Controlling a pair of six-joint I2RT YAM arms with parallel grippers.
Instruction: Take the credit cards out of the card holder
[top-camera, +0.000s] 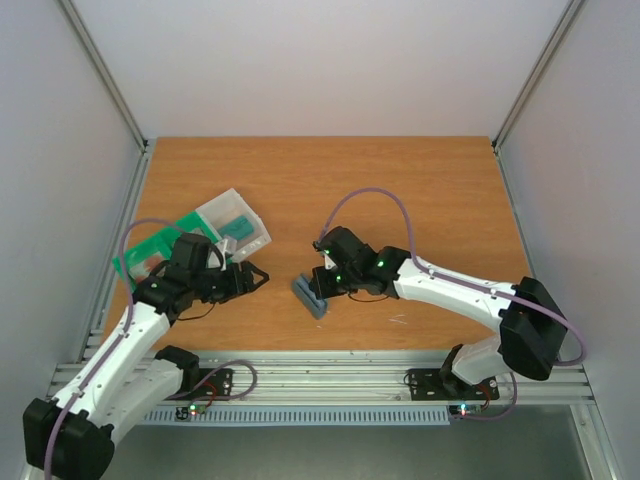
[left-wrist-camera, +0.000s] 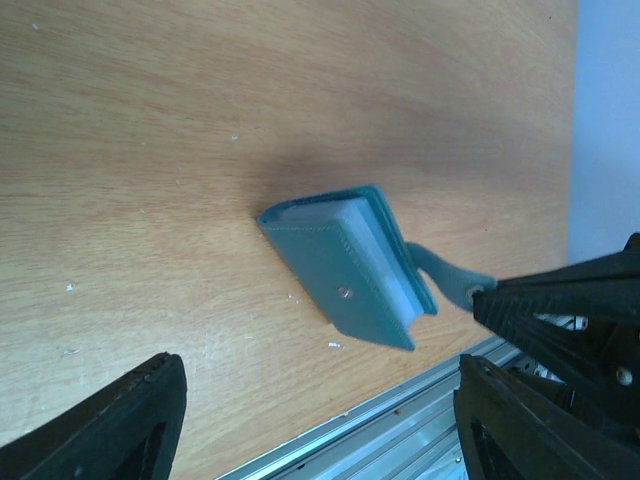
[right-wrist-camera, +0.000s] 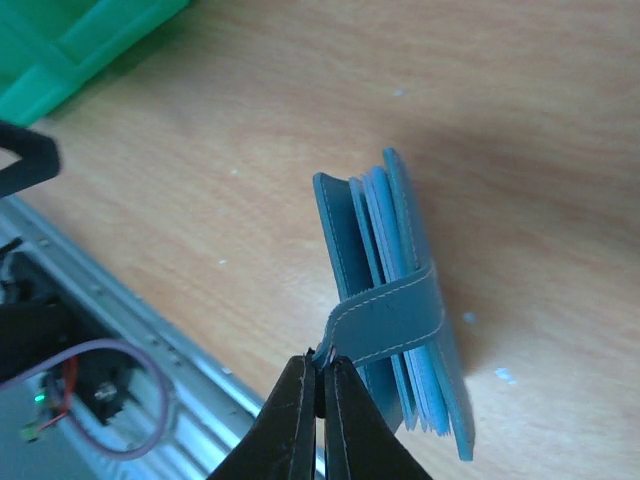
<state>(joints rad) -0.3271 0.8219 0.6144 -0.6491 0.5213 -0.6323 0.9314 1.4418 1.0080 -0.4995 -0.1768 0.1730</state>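
While the right gripper pinches the card holder by its tab, the partly open left gripper sits near on its left

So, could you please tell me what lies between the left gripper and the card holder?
Nothing but bare table: the top view shows plain wood between the left gripper and the holder, and the left wrist view agrees.
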